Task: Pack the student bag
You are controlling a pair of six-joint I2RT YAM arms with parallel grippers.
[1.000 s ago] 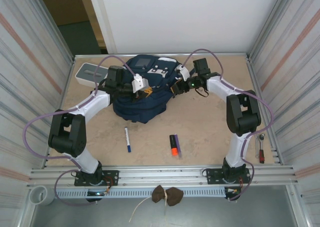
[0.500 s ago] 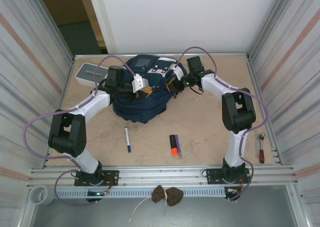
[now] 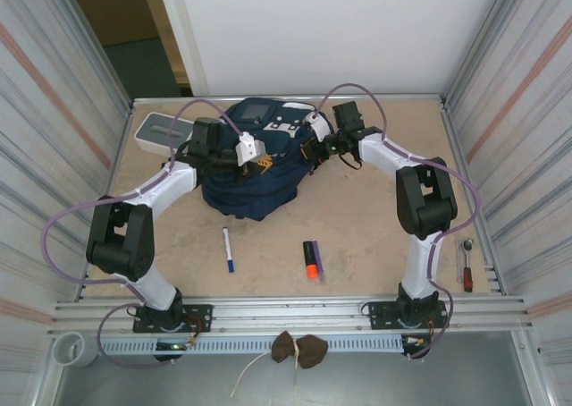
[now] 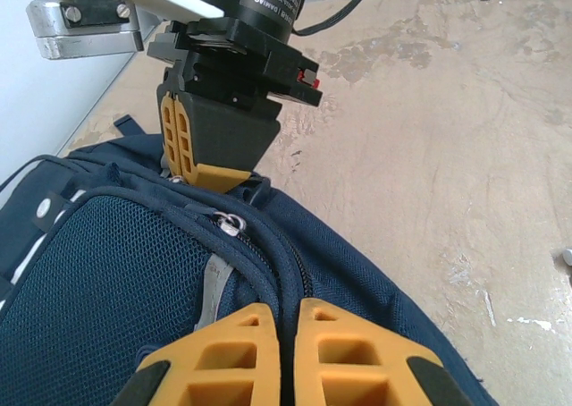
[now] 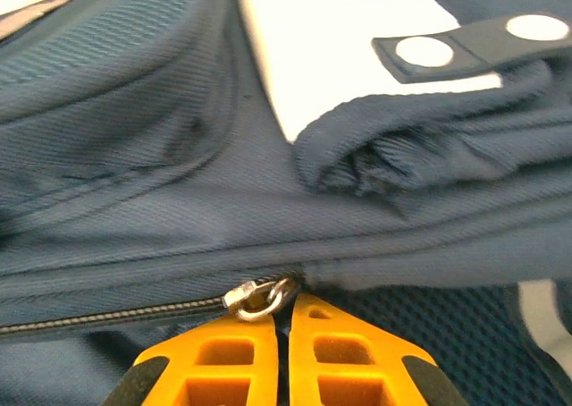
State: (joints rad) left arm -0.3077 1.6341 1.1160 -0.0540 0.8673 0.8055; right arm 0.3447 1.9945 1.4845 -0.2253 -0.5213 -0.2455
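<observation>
The student bag (image 3: 253, 175), navy with white patches and a grey square, lies at the back middle of the table. My left gripper (image 3: 261, 164) rests on top of it, its orange fingers (image 4: 231, 357) shut on a fold of the bag's fabric beside the zipper. A metal slider (image 4: 231, 223) sits just ahead on that zipper. My right gripper (image 3: 308, 155) presses against the bag's right side. Its fingers (image 5: 338, 361) are shut at the metal zipper pull (image 5: 260, 296), with the pull's tab going in between them. In the left wrist view the right gripper (image 4: 211, 170) faces me across the bag.
A white-and-grey box (image 3: 161, 131) lies left of the bag. A blue-and-white pen (image 3: 228, 249), a black-and-orange marker and a purple pen lie on the table in front. A ratchet tool (image 3: 465, 265) rests by the right wall.
My right gripper has swung left, from beside the bag onto its right side at the zipper. The left arm and the bag have stayed still.
</observation>
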